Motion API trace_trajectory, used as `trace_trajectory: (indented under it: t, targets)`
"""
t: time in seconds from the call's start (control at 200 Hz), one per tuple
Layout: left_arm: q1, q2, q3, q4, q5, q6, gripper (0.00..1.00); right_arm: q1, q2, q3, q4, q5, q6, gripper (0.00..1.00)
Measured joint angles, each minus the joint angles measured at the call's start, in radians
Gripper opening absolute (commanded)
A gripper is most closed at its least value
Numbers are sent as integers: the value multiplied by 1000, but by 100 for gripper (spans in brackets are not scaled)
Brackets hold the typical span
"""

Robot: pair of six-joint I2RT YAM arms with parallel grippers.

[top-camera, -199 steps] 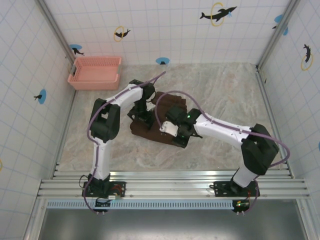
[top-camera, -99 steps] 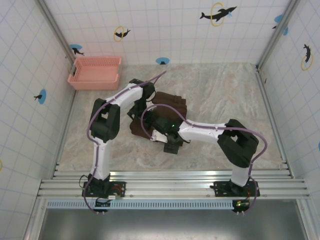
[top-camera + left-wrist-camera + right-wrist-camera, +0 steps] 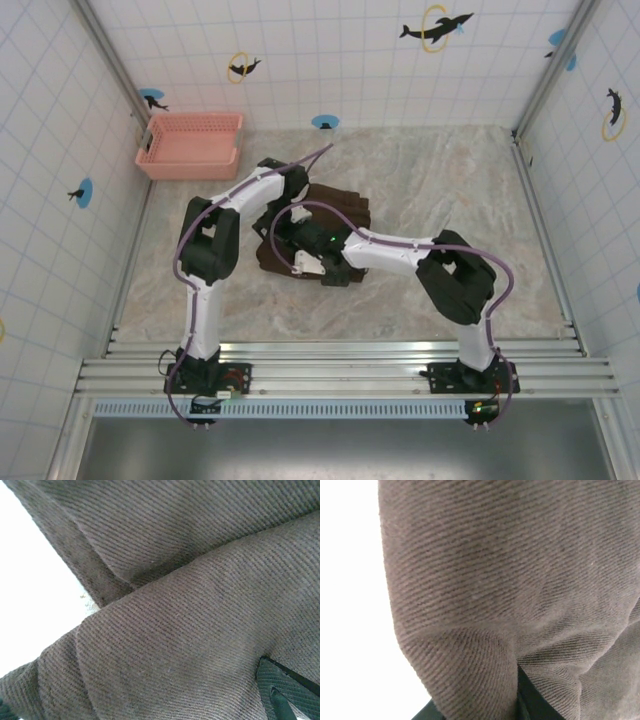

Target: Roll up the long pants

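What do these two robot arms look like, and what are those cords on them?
The left arm and right arm match: white tubular links joined by chunky black joints, on black bases bolted to a silver rail. A purple cable loops loosely along each. A small green light glows near the right wrist. In the left wrist view, a finger pad is dark and ribbed.

The left hand and right hand cover parts of the long pants.

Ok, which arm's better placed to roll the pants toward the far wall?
Probably right: the right gripper sits at the near edge of the long pants, able to push away; the left gripper is at their left side.
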Motion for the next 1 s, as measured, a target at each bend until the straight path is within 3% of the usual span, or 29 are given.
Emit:
trace_trajectory:
  t: [0.11, 0.27, 0.395, 0.611, 0.781, 1.001]
  targets:
    - [16, 0, 62, -60, -48, 11, 97, -13, 26, 89, -121, -170, 5, 18]
    - [84, -62, 162, -81, -116, 8, 97, -61, 78, 220, -304, -513, 43, 18]
    - [117, -150, 167, -93, -176, 4, 97, -113, 89, 232, -371, -747, 99, 18]
    - [100, -215, 131, -95, -198, -1, 98, -263, 207, 287, -422, -1127, 226, 19]
    - [75, -215, 91, -98, -200, -19, 97, -404, 282, 293, -430, -1273, 278, 19]
    - [-3, -214, 91, -93, -176, -50, 97, -509, 318, 293, -436, -1297, 287, 25]
